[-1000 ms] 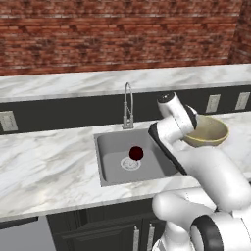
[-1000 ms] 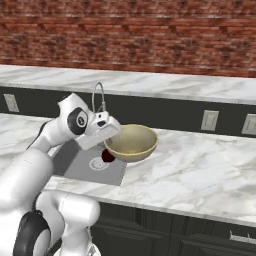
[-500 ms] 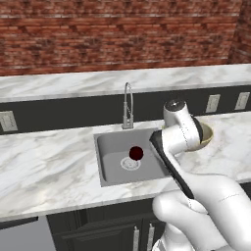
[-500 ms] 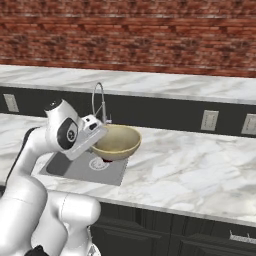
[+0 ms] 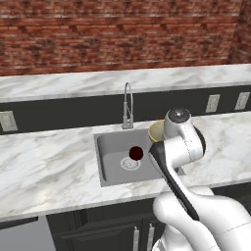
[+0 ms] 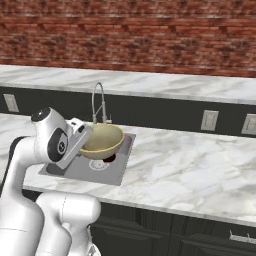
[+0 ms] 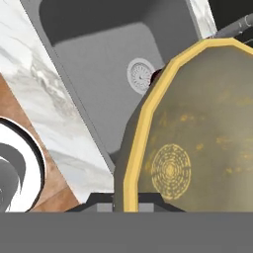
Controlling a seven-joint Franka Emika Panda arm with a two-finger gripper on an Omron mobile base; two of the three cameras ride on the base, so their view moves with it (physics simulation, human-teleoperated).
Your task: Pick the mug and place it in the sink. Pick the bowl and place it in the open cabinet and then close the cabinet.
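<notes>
The gripper [image 6: 84, 141] is clenched on the near rim of the bowl [image 6: 102, 141], holding it in the air over the sink [image 6: 70, 169]; in the hand view the bowl [image 7: 197, 128] sits right against the camera, its rim running up from the bottom edge where the gripper's fingers meet it.

The bowl is wide and shallow, cream-beige outside with a mottled olive-tan inside, a yellow band round the rim and a ring of fine concentric circles at the centre of its floor; in the right base view it sits close to level, mouth upward and tipped a little, with its width lying roughly side to side; in the left base view just a slice of its rim [image 5: 156, 130] shows beside the arm's wrist, near the faucet [image 5: 127, 105].

Below it, the mug [image 5: 136, 153] stands on the sink floor [image 5: 110, 147] beside the round drain [image 5: 130, 163]; it is small, rounded and dark red, and whether it is upright or tipped I cannot tell; in the right base view a sliver of it [image 6: 108, 159] shows under the bowl.

The sink is a square grey basin set in the white marble tabletop [image 6: 190, 170].
</notes>
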